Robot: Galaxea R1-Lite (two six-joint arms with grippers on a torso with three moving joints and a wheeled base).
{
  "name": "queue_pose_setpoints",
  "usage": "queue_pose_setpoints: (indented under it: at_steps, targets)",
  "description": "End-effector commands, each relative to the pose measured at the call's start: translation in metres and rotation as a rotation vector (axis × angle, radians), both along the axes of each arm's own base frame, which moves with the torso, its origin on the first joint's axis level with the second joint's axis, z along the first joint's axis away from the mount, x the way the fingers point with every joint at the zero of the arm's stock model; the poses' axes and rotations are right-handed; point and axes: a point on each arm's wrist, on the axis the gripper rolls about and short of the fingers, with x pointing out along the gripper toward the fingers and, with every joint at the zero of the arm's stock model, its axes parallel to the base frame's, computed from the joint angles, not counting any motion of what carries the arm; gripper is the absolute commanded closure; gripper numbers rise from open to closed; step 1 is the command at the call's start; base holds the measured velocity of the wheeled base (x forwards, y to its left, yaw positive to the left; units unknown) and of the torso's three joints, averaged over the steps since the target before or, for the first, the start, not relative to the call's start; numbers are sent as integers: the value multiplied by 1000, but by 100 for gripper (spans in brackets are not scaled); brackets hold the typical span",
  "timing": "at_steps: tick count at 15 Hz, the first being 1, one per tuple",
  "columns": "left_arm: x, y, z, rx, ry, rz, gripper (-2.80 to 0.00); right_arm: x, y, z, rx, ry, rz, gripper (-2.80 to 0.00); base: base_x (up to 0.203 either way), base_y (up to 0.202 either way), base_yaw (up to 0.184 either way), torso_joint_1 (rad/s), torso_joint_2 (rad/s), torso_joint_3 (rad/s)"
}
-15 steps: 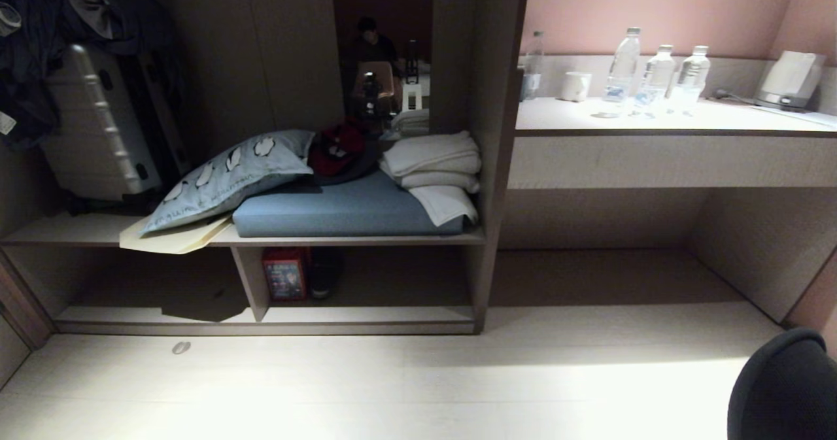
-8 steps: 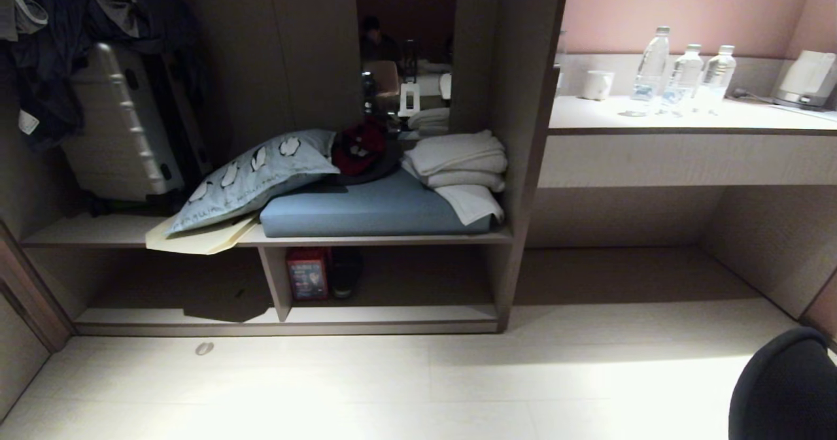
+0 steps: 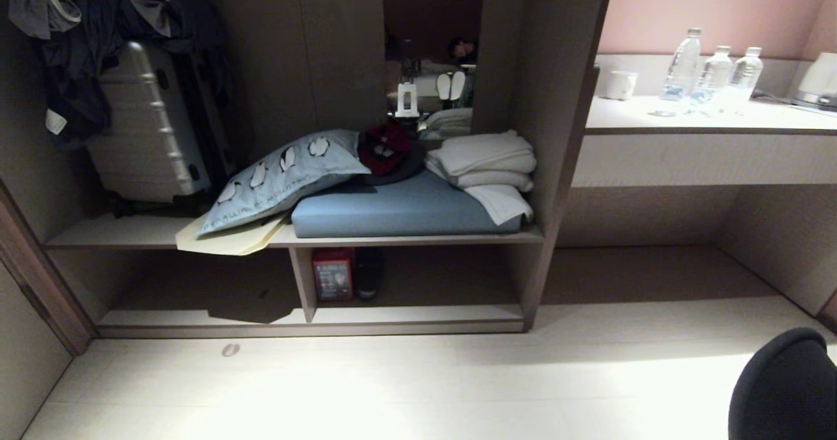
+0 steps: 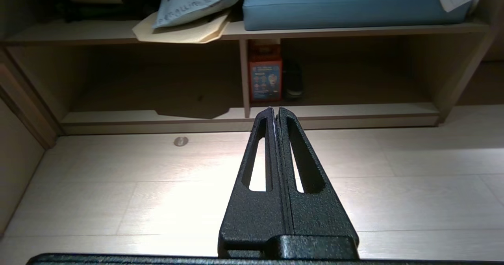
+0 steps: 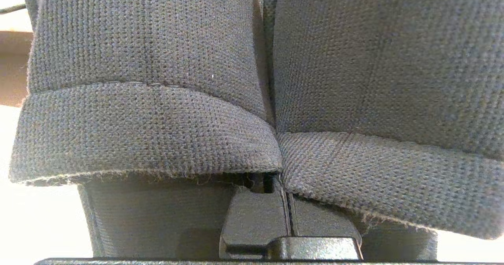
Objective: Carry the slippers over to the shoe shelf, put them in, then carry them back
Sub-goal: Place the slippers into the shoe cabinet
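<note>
Across the upper half of the head view, the grey-brown wardrobe unit (image 3: 556,67) is standing beside a pale desk (image 3: 706,159). Its low bottom compartment, the shoe shelf (image 3: 418,312), is lying open just above the pale floor (image 3: 418,388), split by one upright divider (image 3: 303,283). On the board above it, a blue cushion (image 3: 405,211) is carrying folded white towels (image 3: 487,162) and a penguin-print pillow (image 3: 281,178); a silver suitcase (image 3: 153,133) is leaning at the left. Just right of the divider, a red box (image 3: 333,274) is standing beside a dark item, possibly a shoe, too dim to identify. The slippers (image 5: 252,91) are filling the right wrist view, pressed side by side and well apart from the shelf; their dark rounded form is showing at the head view's lower right corner. The right gripper (image 5: 285,206) is clamping them with its jaws drawn together. The left gripper (image 4: 275,113) is hovering above the floor, fingers pressed together and holding nothing, pointing toward the shelf.
</note>
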Motion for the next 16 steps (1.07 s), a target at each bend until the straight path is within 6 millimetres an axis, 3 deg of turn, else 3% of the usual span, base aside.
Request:
queue_pose_setpoints:
  at_steps: [1, 4, 11, 16]
  targets:
    - [0, 0, 0, 0, -1, 0, 0, 0, 0, -1, -1, 4, 0, 0, 0, 193, 1, 6, -6, 2]
    - [0, 0, 0, 2, -1, 0, 0, 0, 0, -1, 0, 4, 0, 0, 0, 150, -3, 5, 4, 3]
    - [0, 0, 0, 2, 1, 2, 0, 0, 0, -1, -1, 3, 1, 0, 1, -2, 5, 1, 0, -4]
    - [0, 0, 0, 6, 2, 3, 0, 0, 0, -1, -1, 4, 1, 0, 0, 0, 0, 3, 1, -173]
